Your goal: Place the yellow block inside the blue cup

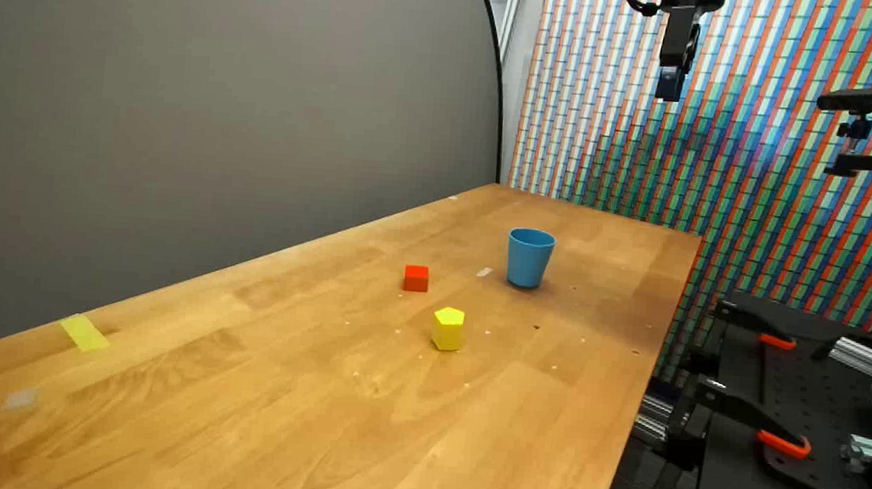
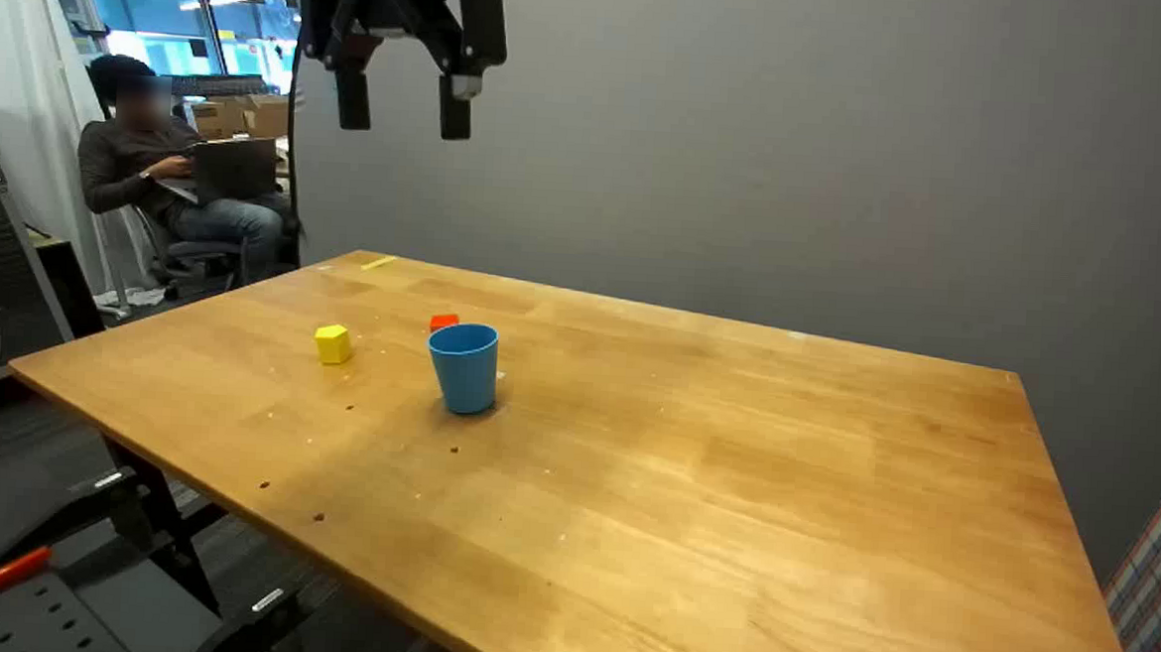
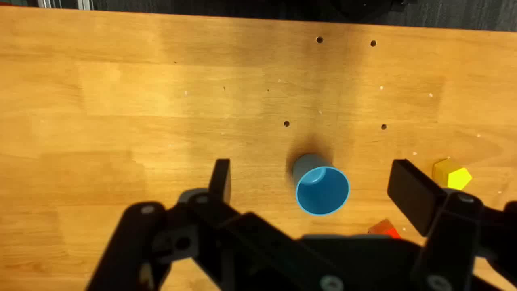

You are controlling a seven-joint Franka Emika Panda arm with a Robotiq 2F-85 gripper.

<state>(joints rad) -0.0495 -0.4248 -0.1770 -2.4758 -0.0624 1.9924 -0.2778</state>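
On the wooden table (image 1: 262, 432) we see yellow tape (image 1: 84, 333) near an edge, the yellow block (image 1: 447, 331) apart from the upright blue cup (image 2: 465, 375), which partly hides the red block (image 2: 444, 321) in an exterior view; our gripper (image 2: 404, 132) hangs above, spread wide

Yellow block (image 1: 448, 331), blue cup (image 1: 528, 262), black end effector (image 2: 405, 118) (backdrop (image 1: 761, 198) striped, multicoloured).

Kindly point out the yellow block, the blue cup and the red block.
Yellow block (image 1: 447, 335), in an exterior view: its side, below the top.
Blue cup (image 2: 464, 378), in an exterior view: middle of its outer wall.
Red block (image 1: 416, 281), in an exterior view: camera-facing side.
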